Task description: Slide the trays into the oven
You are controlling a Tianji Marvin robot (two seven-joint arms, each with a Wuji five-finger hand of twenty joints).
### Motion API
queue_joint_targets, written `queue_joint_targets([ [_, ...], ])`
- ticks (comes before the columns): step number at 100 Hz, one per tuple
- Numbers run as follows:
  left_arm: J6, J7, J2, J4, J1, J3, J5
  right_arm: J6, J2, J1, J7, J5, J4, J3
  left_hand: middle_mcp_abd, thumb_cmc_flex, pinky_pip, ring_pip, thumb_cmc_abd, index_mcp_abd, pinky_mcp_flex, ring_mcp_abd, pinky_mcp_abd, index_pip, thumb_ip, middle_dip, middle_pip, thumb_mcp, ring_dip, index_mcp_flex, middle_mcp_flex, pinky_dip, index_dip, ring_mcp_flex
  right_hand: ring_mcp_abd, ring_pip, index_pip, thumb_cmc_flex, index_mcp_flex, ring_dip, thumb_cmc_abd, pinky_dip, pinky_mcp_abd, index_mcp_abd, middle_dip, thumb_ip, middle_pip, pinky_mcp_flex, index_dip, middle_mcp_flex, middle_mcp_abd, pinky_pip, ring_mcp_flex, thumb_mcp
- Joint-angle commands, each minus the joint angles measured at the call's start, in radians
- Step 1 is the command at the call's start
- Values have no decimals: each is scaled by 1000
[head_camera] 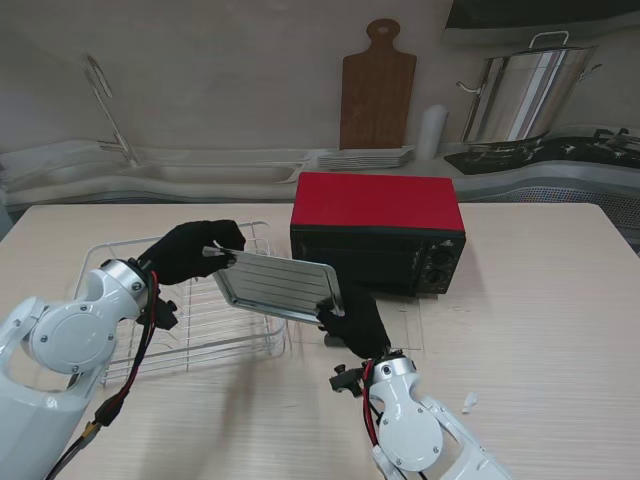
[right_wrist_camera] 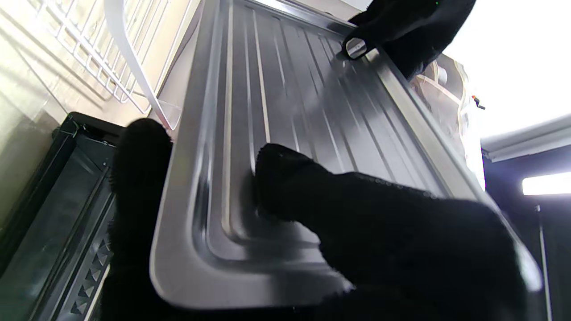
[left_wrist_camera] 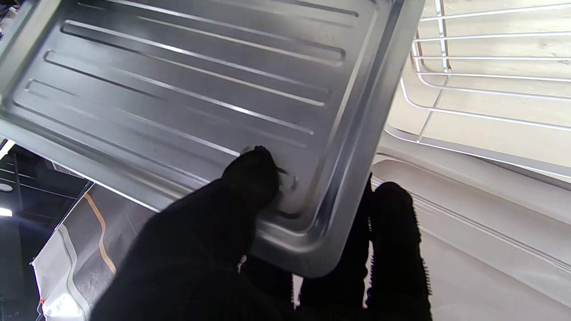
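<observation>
Two black-gloved hands clamped on one metal tray, held tilted in the air at centre frame of the stand view, just left of the oven. Left hand pinching the tray's upper-left corner; right hand gripping its lower-right corner, nearer the bottom of the frame. Seen from the left wrist: thumb pressed on the ribbed face of the tray, other fingers wrapped behind the rim. Seen from the right wrist: thumb flat on the tray, one finger curled under its edge, the other gloved hand visible on the far corner.

Red-topped, black-fronted oven at centre right of the stand view, on the pale wooden table, door side facing the bottom of the frame; whether the door hangs open hard to tell. White wire rack on the table at left of frame, beneath and beside the raised tray, also showing in the left wrist view.

Behind the table, along the top of the frame: wooden cutting board upright against the wall, stack of plates at its foot, steel stockpot at upper right.
</observation>
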Motion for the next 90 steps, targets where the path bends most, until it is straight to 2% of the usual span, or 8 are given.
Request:
queue_joint_targets([
  [1,-6,-17,-3,-9,3,-4,-7,5,-11,-15,8,-5,-15,-3,40,97,-35,-44,48,-19,-34,-20,-2,9,14,-13,-86,53,-76,36,59,-31,-95,-21,44,53,98,69,171,17,19,18,-6,-68,-9,-26,33,64,72,51,16,62,60,93],
  [9,-14,-24,-2,-10,5,-8,-11,14,-16,-16,3,15,-18,-1,48,45,-105,-136,39,12,-76,-36,-20,-110,17,-95,-215,56,-165,-10,0,-65,-242,-82,68,99,108,76,215,30,-2,39,11,-61,-7,-31,59,113,76,78,32,88,98,98],
  [21,-30,-41,2,-9,6,-16,-27,37,-20,-18,1,51,-26,3,55,-106,-190,-241,107,57,-138,-57,-39,-250,61,-302,-172,86,-231,-79,-182,-80,-373,-173,95,118,111,80,244,38,-26,40,41,-46,-15,-27,69,149,69,102,53,103,125,107],
  [24,-34,-47,3,-8,6,-19,-32,42,-22,-18,0,58,-28,3,55,-142,-214,-266,123,63,-150,-59,-41,-282,74,-422,-152,81,-242,-93,-224,-79,-395,-193,101,120,111,80,248,39,-30,39,50,-42,-18,-25,70,155,65,107,57,105,130,109],
  [28,-37,-57,5,-8,6,-22,-39,47,-23,-18,-3,63,-29,3,56,-174,-241,-293,143,72,-167,-65,-44,-316,83,-481,-158,68,-254,-111,-256,-84,-418,-219,102,124,111,80,252,41,-34,39,52,-39,-20,-24,70,160,61,112,61,109,138,111],
  [45,-45,-97,13,-14,12,-39,-67,70,-31,-16,-21,79,-35,3,51,-354,-355,-382,131,94,-234,-77,-56,-444,84,-525,-212,-49,-283,-193,-364,-95,-500,-313,115,134,113,81,258,47,-44,46,57,-28,-25,-22,74,169,44,123,75,138,157,115],
  [67,-53,-103,14,-27,28,-62,-71,117,-38,-17,-31,125,-50,15,45,-481,-453,-442,101,106,-271,-85,-66,-548,46,-539,-243,-158,-297,-241,-429,-88,-563,-368,130,149,118,84,256,53,-52,58,57,-15,-26,-20,82,179,24,125,88,171,172,119],
  [90,-52,-16,-2,-43,63,-77,-25,197,-28,-44,14,199,-98,66,58,-511,-508,-468,151,106,-277,-78,-63,-575,44,-558,-275,-209,-299,-220,-424,-76,-581,-373,151,172,126,86,249,60,-58,74,63,7,-24,-17,91,186,4,120,113,203,185,124],
])
